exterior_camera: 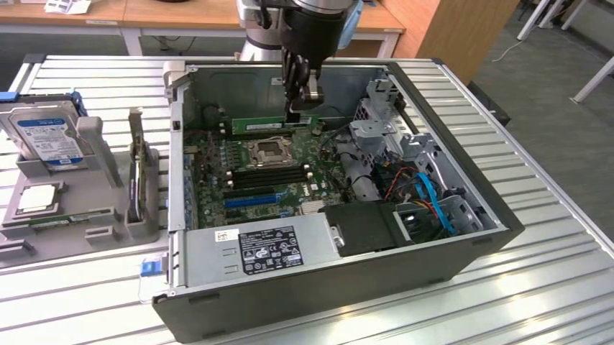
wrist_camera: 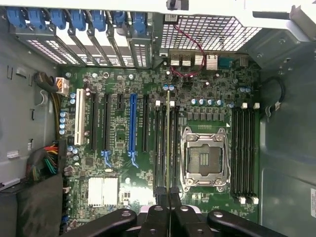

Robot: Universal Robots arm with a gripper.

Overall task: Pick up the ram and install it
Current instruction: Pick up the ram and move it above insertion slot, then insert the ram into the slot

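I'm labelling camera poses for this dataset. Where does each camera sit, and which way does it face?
Exterior view: off the arm, raised outside the open computer case, angled down into it; the arm and claw show above the motherboard.
Wrist view: on the wrist, facing straight down at the motherboard; the claw's fingers show, gripping the ram edge-on.
Shared: the ram, the motherboard, the empty processor socket.

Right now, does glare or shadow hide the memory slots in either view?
Exterior view: even room light, the slots readable, with bright sheen only on the metal table. Wrist view: the motherboard is evenly lit and the ram shows edge-on in line with the slots. The silver heatsink washes out white, and the cable corner sits dark.
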